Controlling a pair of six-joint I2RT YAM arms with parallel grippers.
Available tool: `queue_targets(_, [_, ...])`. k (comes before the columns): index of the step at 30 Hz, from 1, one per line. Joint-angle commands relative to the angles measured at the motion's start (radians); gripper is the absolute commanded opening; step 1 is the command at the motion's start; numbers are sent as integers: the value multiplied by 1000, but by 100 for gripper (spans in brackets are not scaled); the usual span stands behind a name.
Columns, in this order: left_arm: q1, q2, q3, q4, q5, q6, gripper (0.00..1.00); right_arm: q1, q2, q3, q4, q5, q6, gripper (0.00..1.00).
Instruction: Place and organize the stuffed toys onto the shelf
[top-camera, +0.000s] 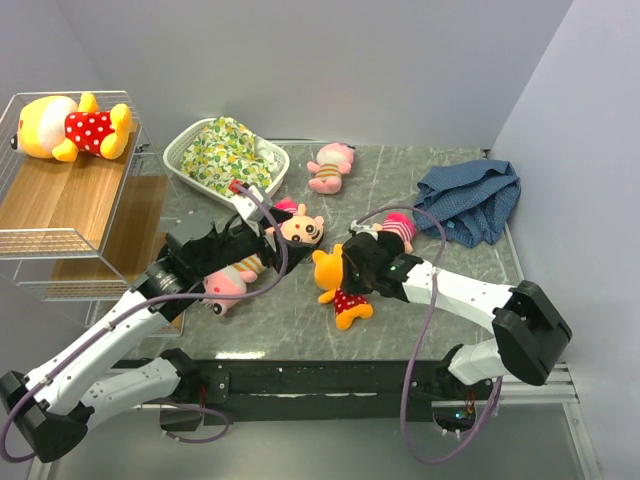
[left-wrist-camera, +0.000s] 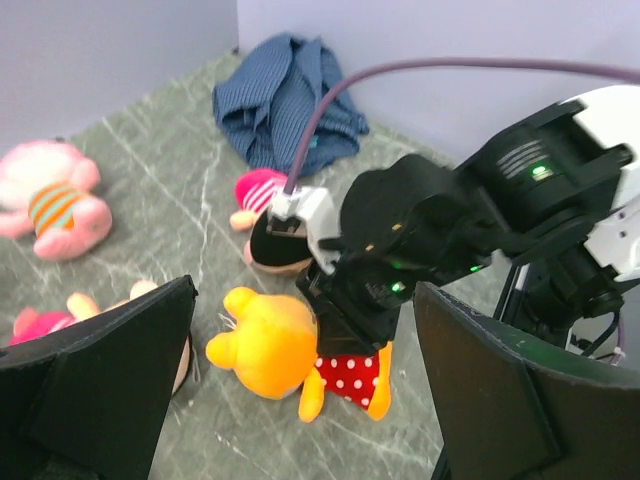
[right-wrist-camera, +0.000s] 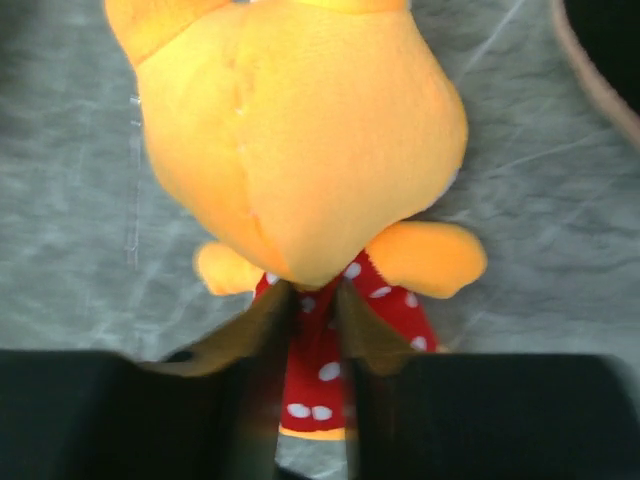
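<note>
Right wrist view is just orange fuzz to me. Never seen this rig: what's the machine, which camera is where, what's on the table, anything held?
Two arms sit at the near edge of the table, each ending in a two-finger gripper. The top view looks down from behind them; each wrist view rides on an arm, its own fingers at the bottom. The right gripper pinches the red shirt of a bear lying on the table: your fuzz. The left gripper is open, holding nothing. Also there: pink toys, a basket, a blue cloth. A second bear lies on the shelf.
</note>
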Motion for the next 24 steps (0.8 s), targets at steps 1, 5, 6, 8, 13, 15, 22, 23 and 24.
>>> queue_targets(1, [-2,-29,20,58,48,19,98,0,-33,89,-46,91,-12,15])
queue_targets(5, [-2,-8,103,-41,96,35,99,-54,-141,143,16,-107,56,0])
queue_targets(6, [-4,-2,115,-49,96,31,97,-75,-164,152,41,-210,82,0])
queue_targets(8, [-4,-6,132,-42,94,13,94,-144,-235,157,133,-303,175,0])
queue_targets(13, [-2,-49,120,47,62,-44,94,-272,-384,134,445,-458,419,0])
queue_targets(15, [-4,-60,113,125,74,-69,94,-311,-409,111,541,-462,562,0])
queue_targets(22, [-2,-8,99,287,238,-23,91,-330,-424,-10,1068,-447,1068,0])
queue_targets(23, [-2,9,100,305,260,-11,90,-332,-421,-12,1090,-450,1090,0])
queue_targets(24, [-4,17,103,325,287,0,88,-332,-418,-11,1104,-455,1108,0])
